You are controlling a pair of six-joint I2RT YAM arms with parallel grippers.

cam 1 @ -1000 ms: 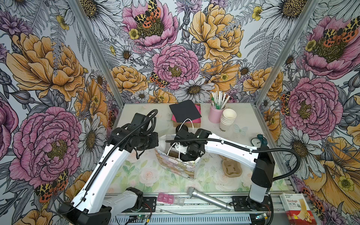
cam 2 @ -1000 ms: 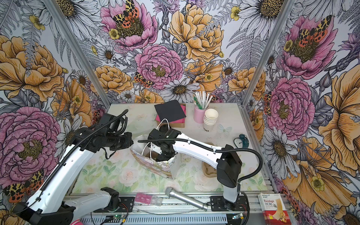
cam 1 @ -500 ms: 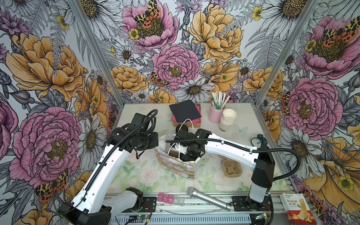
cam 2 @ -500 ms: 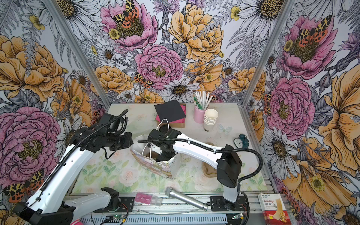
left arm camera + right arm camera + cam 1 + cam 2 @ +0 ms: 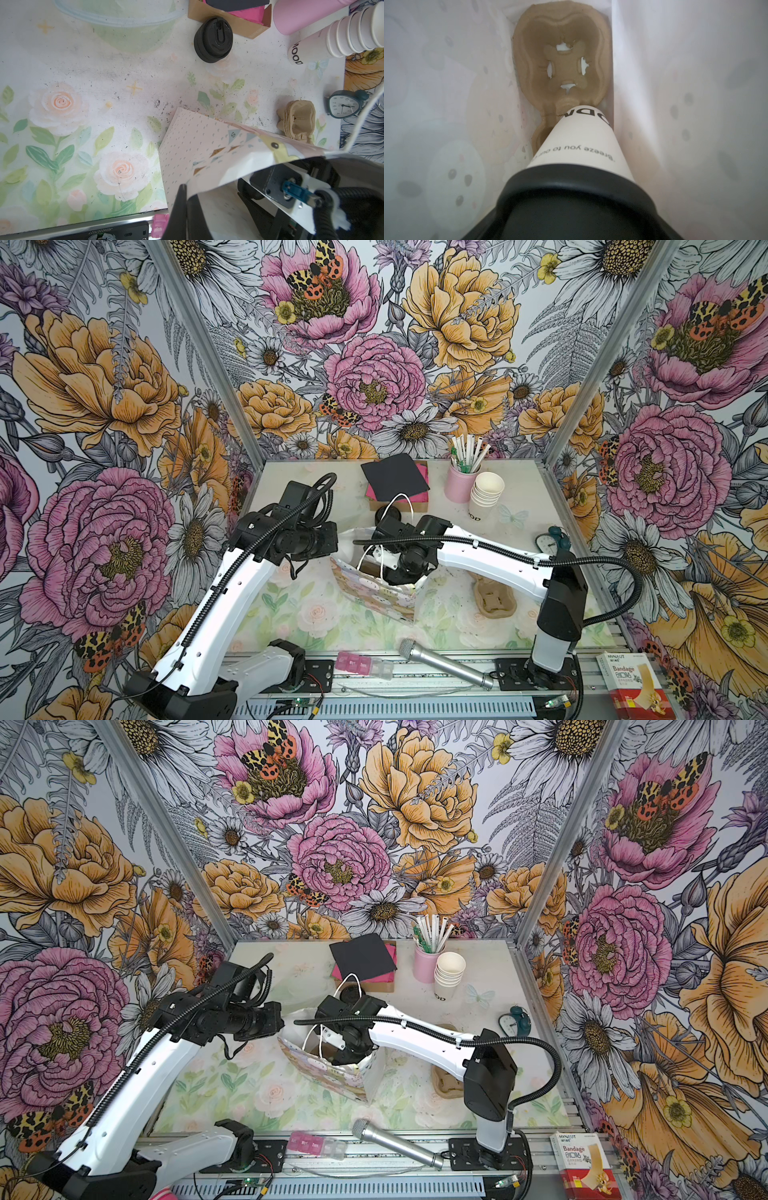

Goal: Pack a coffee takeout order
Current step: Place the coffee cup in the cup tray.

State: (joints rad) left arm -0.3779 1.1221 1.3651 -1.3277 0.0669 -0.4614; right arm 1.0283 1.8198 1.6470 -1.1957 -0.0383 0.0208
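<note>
The white paper cup point(image 5: 581, 143) with black lettering wears its black lid point(image 5: 571, 197) and stands tilted inside the patterned gift bag point(image 5: 374, 593). Its base meets the brown cardboard carrier point(image 5: 562, 62) on the bag's floor. My right gripper point(image 5: 401, 572) reaches down into the bag and grips the cup at the lid; its fingers are hidden. My left gripper point(image 5: 188, 189) is shut on the bag's rim and holds the mouth open. The black napkin point(image 5: 395, 481) lies on the pink napkins at the back of the table.
A stack of black lids point(image 5: 213, 40) sits behind the bag, near the napkin box. At the back right are a pink cup of straws point(image 5: 459, 483) and stacked white cups point(image 5: 484, 495). Spare carriers point(image 5: 494, 595), a clock point(image 5: 548, 541) and a microphone point(image 5: 440, 664) lie right and in front.
</note>
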